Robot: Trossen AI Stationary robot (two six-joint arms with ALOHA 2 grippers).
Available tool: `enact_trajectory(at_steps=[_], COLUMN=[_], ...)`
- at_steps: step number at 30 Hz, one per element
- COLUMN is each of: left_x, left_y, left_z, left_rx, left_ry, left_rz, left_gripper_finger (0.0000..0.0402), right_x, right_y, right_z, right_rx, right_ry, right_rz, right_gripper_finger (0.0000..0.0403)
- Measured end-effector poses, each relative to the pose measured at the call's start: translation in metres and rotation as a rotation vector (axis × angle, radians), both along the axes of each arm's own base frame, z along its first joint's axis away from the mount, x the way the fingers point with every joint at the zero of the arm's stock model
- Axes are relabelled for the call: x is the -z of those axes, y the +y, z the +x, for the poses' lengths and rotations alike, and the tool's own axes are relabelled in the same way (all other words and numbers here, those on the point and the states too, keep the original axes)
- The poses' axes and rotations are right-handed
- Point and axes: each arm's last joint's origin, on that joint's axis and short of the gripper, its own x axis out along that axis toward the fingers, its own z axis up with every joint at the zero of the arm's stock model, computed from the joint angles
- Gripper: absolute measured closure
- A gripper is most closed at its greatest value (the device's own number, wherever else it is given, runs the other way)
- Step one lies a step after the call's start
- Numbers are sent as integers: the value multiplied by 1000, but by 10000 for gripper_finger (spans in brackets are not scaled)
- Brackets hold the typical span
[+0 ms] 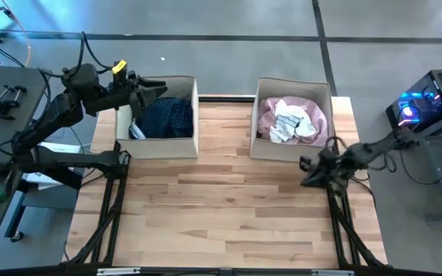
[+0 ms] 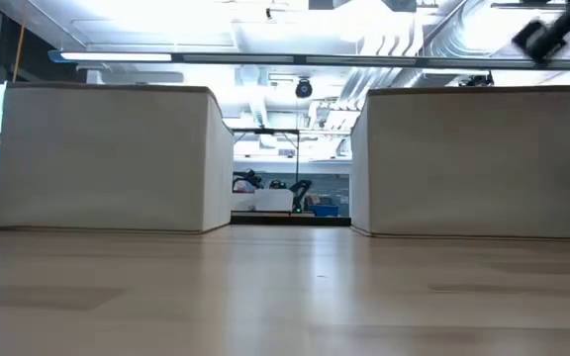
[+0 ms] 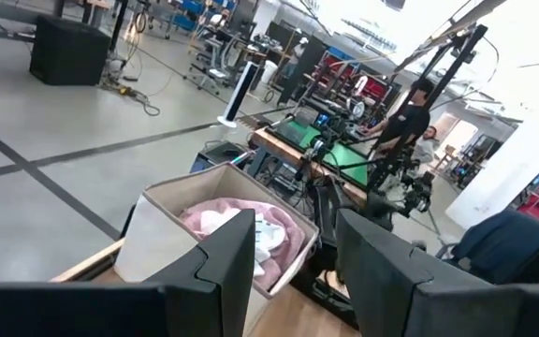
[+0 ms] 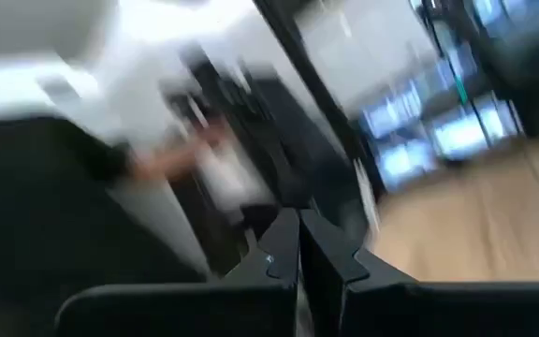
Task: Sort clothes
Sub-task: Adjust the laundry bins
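Two beige fabric boxes stand side by side at the table's far edge. The left box (image 1: 159, 146) holds a navy white-dotted garment (image 1: 167, 116) with a bit of white at its near left corner. In the right box (image 1: 282, 151) a pink shirt (image 1: 271, 111) lies with a white cloth (image 1: 294, 123) on top. My left gripper (image 1: 156, 88) hovers open over the left box's far edge, nothing between its fingers (image 3: 227, 257). My right gripper (image 1: 307, 172) is shut and empty, raised near the table's right edge in front of the right box.
Bare wooden tabletop (image 1: 221, 207) stretches from the boxes to the near edge. A narrow gap (image 2: 290, 193) separates the two boxes. A desk with gear (image 1: 2, 100) stands off the table's left side, lit electronics (image 1: 428, 100) off its right. People stand in the room beyond.
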Motion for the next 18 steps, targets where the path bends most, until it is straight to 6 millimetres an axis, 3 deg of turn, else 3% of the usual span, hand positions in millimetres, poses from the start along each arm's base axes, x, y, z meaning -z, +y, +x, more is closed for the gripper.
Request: enact_trajectory(at_steps=[4,12,18], left_x=[0,0,0], left_y=[0,0,0], left_z=[0,0,0], left_rx=[-1,-1,-2], left_ry=[-6,-7,-5], left_rz=[-12,-24,-26], left_gripper_finger=[261,261,261], right_x=[23,45,40], right_y=[2,-26,-32], right_z=[9,2,-2], right_rx=[65,684,710], right_ry=[218,632,597], right_rz=[-148,-516,-502], right_gripper_finger=[403,403,403])
